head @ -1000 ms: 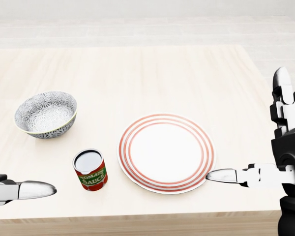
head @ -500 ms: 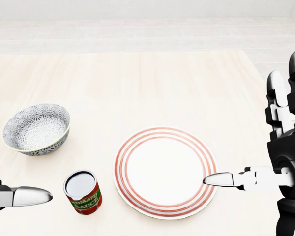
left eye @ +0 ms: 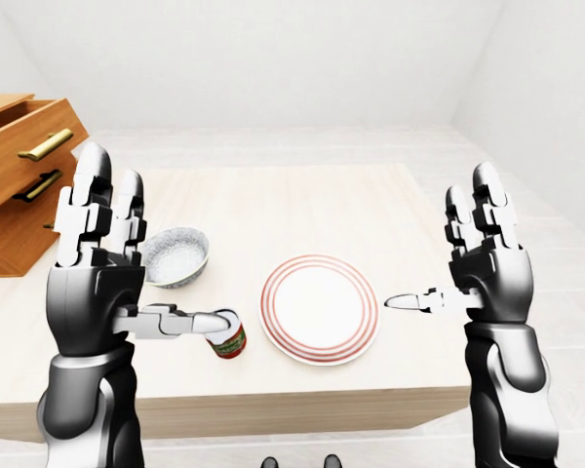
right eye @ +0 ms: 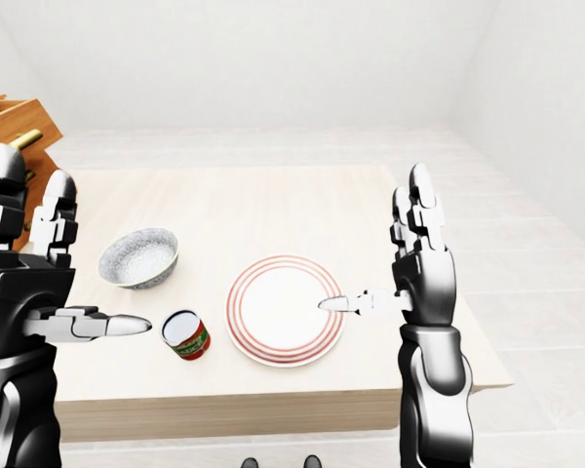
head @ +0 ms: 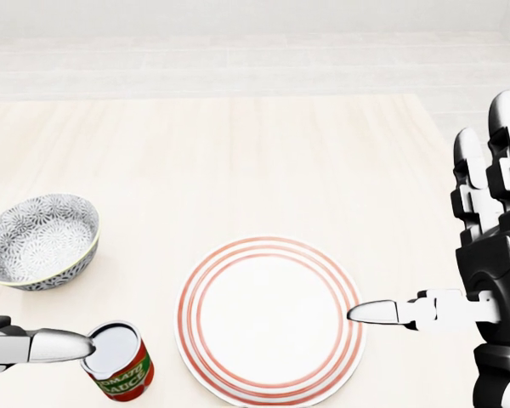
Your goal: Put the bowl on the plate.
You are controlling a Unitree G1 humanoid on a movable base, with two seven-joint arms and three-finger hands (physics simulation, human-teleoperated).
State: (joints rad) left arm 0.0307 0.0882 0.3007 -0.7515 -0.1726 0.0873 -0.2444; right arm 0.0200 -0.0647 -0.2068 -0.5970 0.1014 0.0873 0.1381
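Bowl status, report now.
Left robot hand and right robot hand open, empty. Bowl on table, left of plate, untouched. Tomato sauce can stands near the path.

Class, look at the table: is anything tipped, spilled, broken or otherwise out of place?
Nothing stands out. The bowl, the plate and the tomato sauce can all sit upright and apart on the table, with nothing spilled.

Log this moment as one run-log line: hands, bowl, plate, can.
left hand open, empty | right hand open, empty | bowl on table, left of plate | plate bare | tomato sauce can upright | bowl not yet grasped
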